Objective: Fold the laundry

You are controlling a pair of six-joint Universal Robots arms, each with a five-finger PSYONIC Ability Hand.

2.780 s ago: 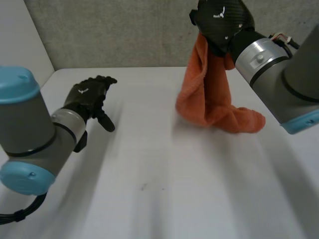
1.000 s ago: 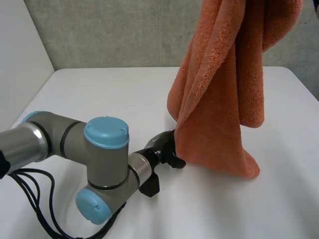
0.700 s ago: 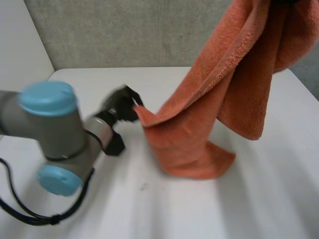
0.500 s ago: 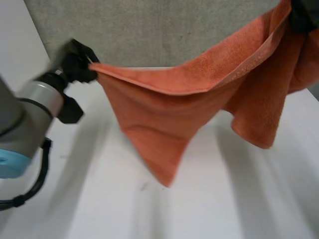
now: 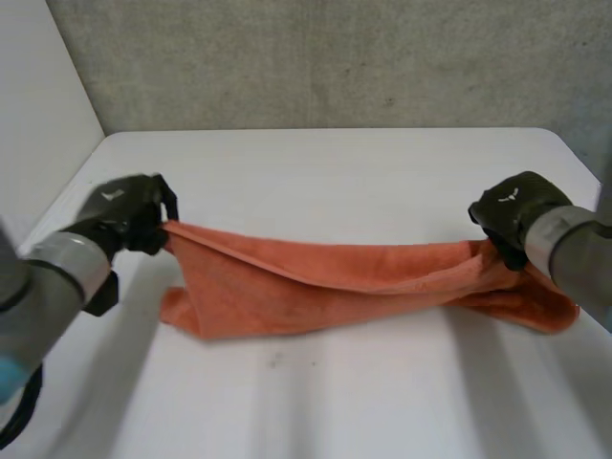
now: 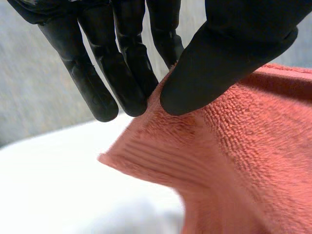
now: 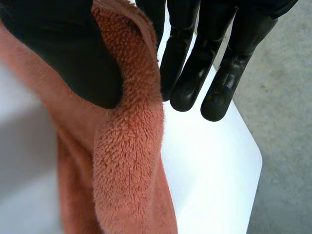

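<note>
Left hand [image 5: 129,212] pinches one corner of the orange towel [image 5: 316,282] between its thumb [image 6: 229,53] and its straight fingers [image 6: 129,73]. In the left wrist view the woven border of this corner sticks out just under the fingertips. Right hand [image 5: 512,212] does the same at the opposite end. Its thumb presses a bunched edge of the towel against the fingers, and the cloth hangs down from the palm toward the white table [image 5: 316,163].

I judge that the two hands are held well apart, one near the left side of the table and one near the right side, in order to pull the upper edge of the towel into a straight line. In this way the cloth can be laid flat before a fold is made.

The towel is stretched between the hands across the middle of the table. Its upper edge seems lifted a little above the table from hand to hand. The lower part lies on the table in loose layers, with a flap under the left hand and a crumpled end under the right hand. It is not flat yet, so the folding itself appears not begun.
</note>
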